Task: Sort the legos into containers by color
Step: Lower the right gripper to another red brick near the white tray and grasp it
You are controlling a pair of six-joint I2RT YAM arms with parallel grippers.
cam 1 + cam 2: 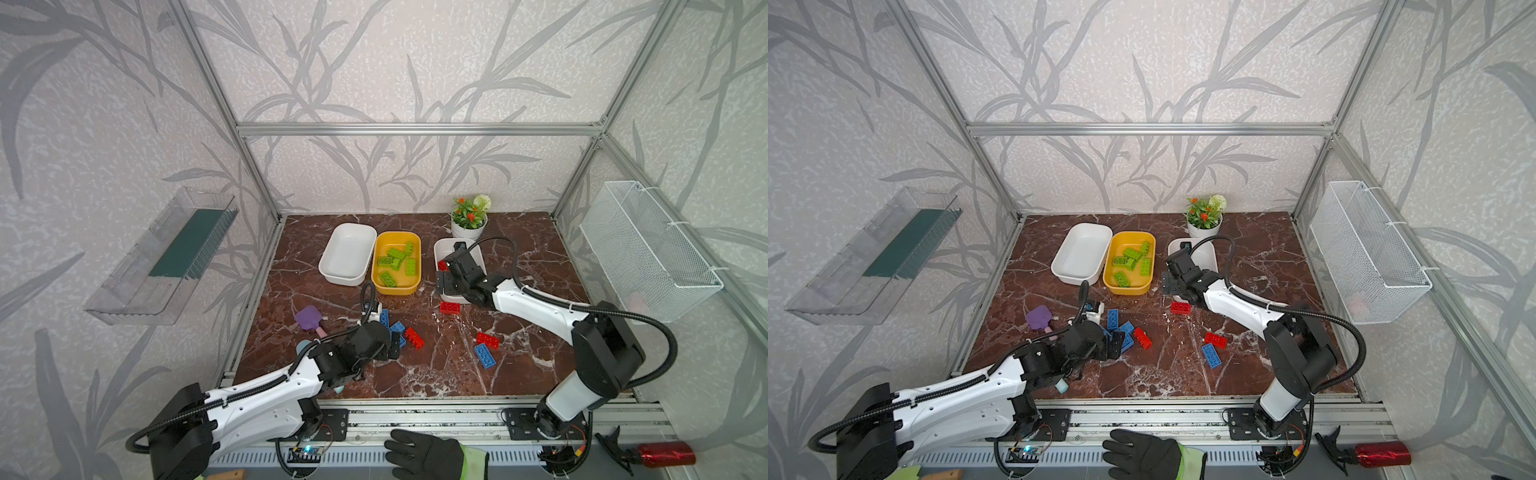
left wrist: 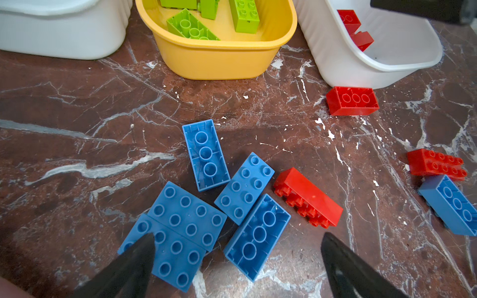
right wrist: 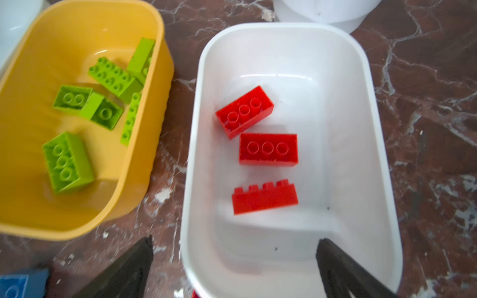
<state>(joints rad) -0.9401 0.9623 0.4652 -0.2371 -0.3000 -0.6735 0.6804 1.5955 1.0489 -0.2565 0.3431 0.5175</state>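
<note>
1. Right gripper [image 3: 236, 241] hung wide open with nothing in it, over the white tub [image 3: 335, 116] just right of the yellow tub [image 3: 38, 51]. Three reds [image 3: 268, 149] lay inside that white tub.
2. Left gripper [image 2: 238, 236] was wide open and empty too, low over the blues [image 2: 206, 154] bunched in front of the yellow tub. One finger sat above a studs-up blue.
3. Greens [image 3: 113, 74] were all in the yellow tub, and I couldn't spot any loose ones. The empty tub [image 1: 349, 253] just left of the yellow tub had nothing in it, so I'd guess that one's for blue.
4. Three loose reds [image 1: 450, 307] and a lone blue [image 1: 485, 356] lay on the marble in front of the yellow tub and off to its right.
5. My read: green was sorted, red was half done, and blue hadn't started. It looked like a red drop-off on the right and a blue pickup lining up on the left.
6. Next, the left one would need to straddle one blue across its narrow sides, close, then lift it into the empty tub. The blues were packed tight, so neighbours could get shoved. The right one's easiest pick looked like the red just in front of the white tub.
</note>
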